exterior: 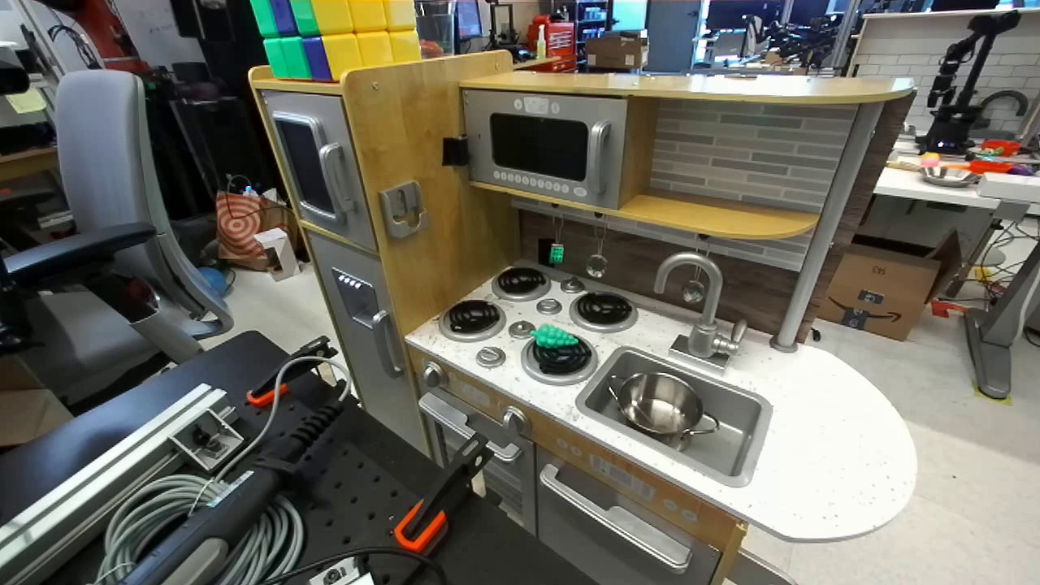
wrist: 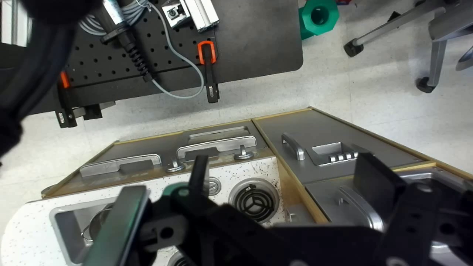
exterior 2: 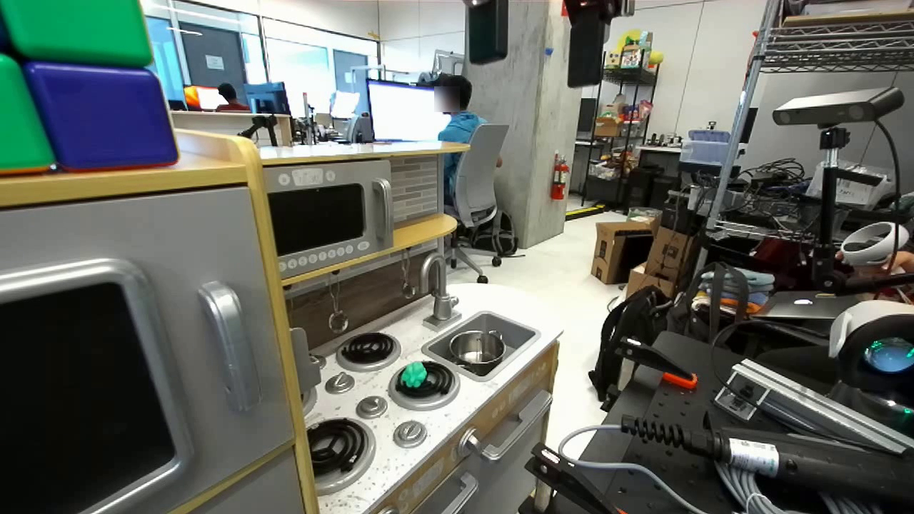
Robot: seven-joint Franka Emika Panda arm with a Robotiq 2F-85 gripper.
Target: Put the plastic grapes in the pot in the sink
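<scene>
The plastic grapes (exterior: 555,335) are a bright green lump lying on the burner beside the sink, seen in both exterior views (exterior 2: 413,374). In the wrist view a sliver of the grapes (wrist: 172,188) shows behind my gripper. The shiny silver pot (exterior: 660,403) stands upright in the grey sink (exterior: 757,439); the pot also shows in an exterior view (exterior 2: 471,348) and partly in the wrist view (wrist: 97,224). My gripper (wrist: 282,164) is open with nothing between its fingers, high above the counter. Its fingertips (exterior 2: 537,71) hang at the top of an exterior view, well apart from the grapes.
The curved faucet (exterior: 705,305) rises behind the sink. The microwave (exterior: 544,146) and a wooden shelf (exterior: 723,213) overhang the back of the counter. A tall cabinet (exterior: 426,211) stands beside the burners. A black table (exterior: 366,487) with clamps and cable faces the kitchen.
</scene>
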